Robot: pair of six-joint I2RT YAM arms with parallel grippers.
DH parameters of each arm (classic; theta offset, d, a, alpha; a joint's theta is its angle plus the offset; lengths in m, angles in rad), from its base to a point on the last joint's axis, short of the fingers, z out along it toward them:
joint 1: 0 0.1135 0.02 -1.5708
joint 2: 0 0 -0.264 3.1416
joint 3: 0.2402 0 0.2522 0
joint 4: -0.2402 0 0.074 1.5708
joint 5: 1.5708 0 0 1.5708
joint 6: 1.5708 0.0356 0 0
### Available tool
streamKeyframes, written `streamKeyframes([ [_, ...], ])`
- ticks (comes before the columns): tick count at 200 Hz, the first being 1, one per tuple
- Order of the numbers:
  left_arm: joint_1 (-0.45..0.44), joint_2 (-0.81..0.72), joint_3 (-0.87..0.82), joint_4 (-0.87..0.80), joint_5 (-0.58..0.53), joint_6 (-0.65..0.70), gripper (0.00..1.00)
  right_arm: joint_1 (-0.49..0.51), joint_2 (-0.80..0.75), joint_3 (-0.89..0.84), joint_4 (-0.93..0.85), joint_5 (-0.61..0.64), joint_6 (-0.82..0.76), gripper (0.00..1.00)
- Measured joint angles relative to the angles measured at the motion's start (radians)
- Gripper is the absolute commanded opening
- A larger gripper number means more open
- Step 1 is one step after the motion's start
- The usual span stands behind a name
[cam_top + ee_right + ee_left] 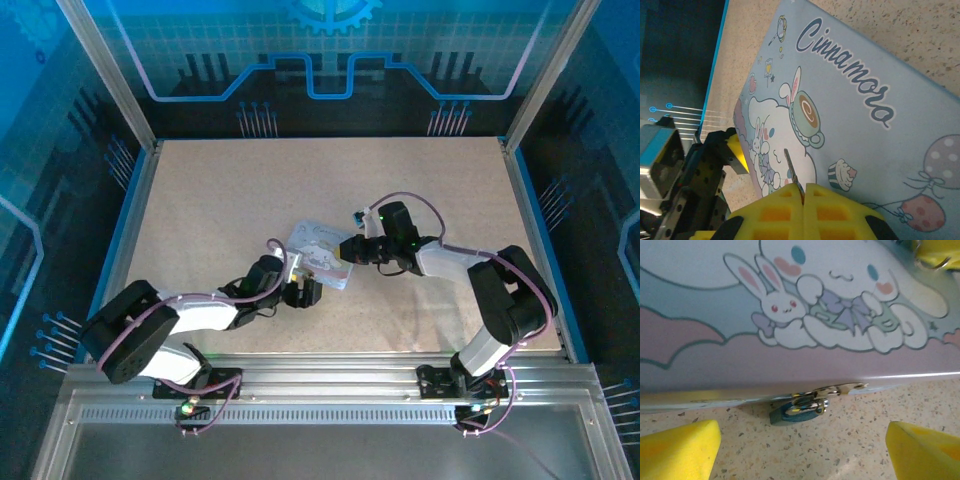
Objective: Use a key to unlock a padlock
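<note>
The padlock (pixel 797 411), small and dark bluish with a shiny shackle, hangs from the hasp on the front edge of the lilac cartoon tin (pixel 805 355) and rests on the table. My left gripper (pixel 802 455) is open just in front of it, its yellow pads (pixel 680 450) wide apart on either side with nothing between them. The key (pixel 792 169), a thin grey sliver, sticks out of my right gripper (pixel 804 192), which is shut on it above the tin's lid (pixel 865 120). Seen from above, the left gripper (pixel 300 292) is at the tin's (pixel 322 252) near edge and the right gripper (pixel 350 250) at its right side.
The tin lies in the middle of a speckled beige table (pixel 220 200) with blue side rails (pixel 128 225). The left gripper's black body (pixel 705 170) stands beyond the tin's front edge in the right wrist view. Open tabletop lies behind and left of the tin.
</note>
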Motion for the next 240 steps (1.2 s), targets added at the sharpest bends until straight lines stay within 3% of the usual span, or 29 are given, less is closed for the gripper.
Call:
streamKeyframes([
  [71, -0.003, 0.092, -0.001, 0.101, -0.027, 0.023, 0.77, 0.001, -0.001, 0.0, -0.002, 0.003, 0.0, 0.01],
  [162, 0.004, 0.131, -0.001, 0.159, -0.045, 0.008, 0.58, 0.003, 0.0, 0.007, -0.013, 0.008, 0.0, 0.0],
  [240, -0.011, 0.146, 0.009, 0.183, 0.048, -0.004, 0.53, 0.003, 0.0, 0.007, -0.013, 0.008, 0.0, 0.0],
])
